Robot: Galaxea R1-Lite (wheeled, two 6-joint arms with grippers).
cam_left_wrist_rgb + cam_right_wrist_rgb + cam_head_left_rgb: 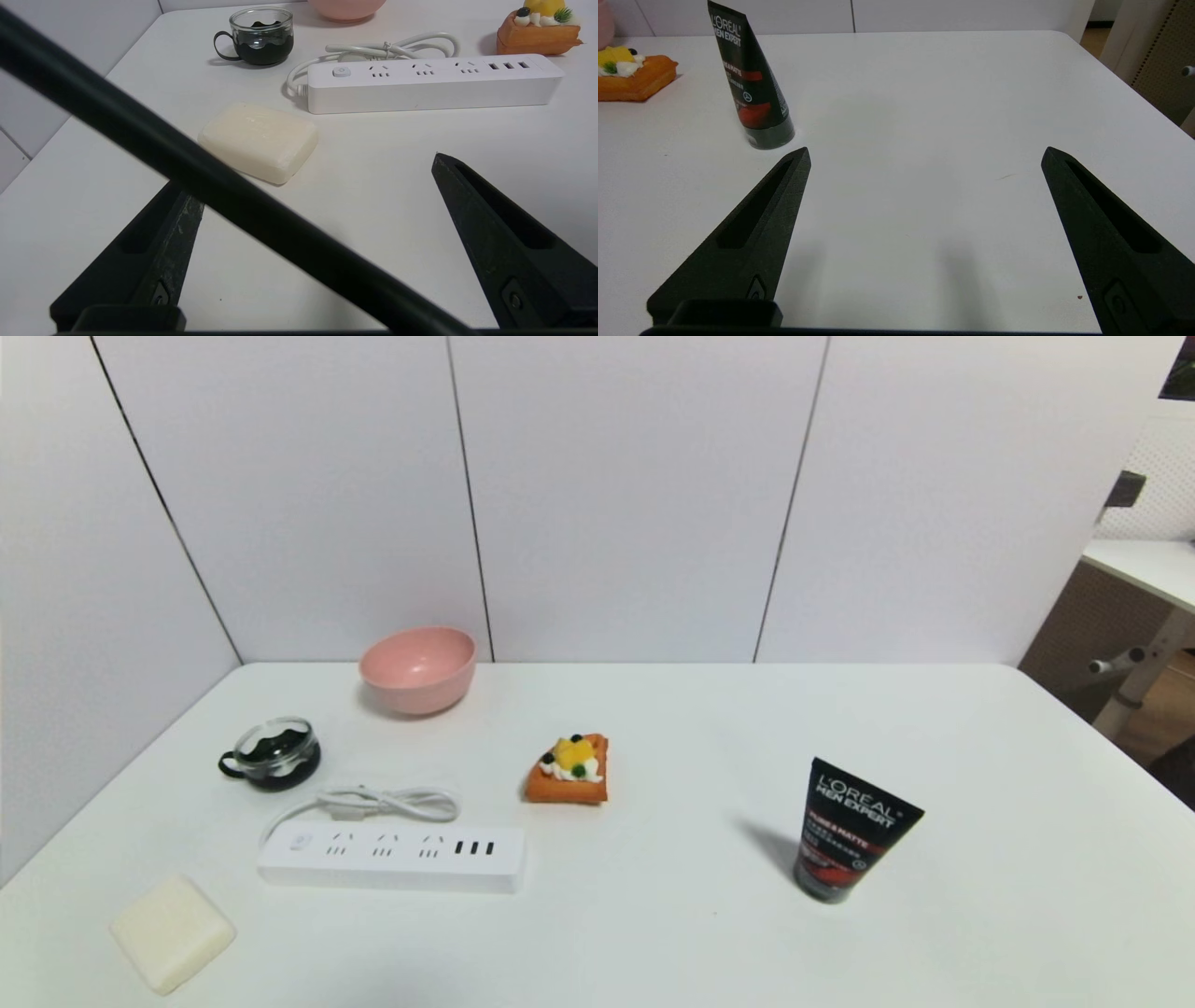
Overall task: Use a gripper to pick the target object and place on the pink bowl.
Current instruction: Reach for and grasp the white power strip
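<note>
Left gripper [310, 172] is spread, nothing pinched, hanging short of the power strip [392, 859]; I read that as standoff to line up. Strip lies flat beyond its tips, pink bowl [418, 670] farther out, likely leaving lift room. Right gripper [926, 154] idles over bare table, spread.
</note>
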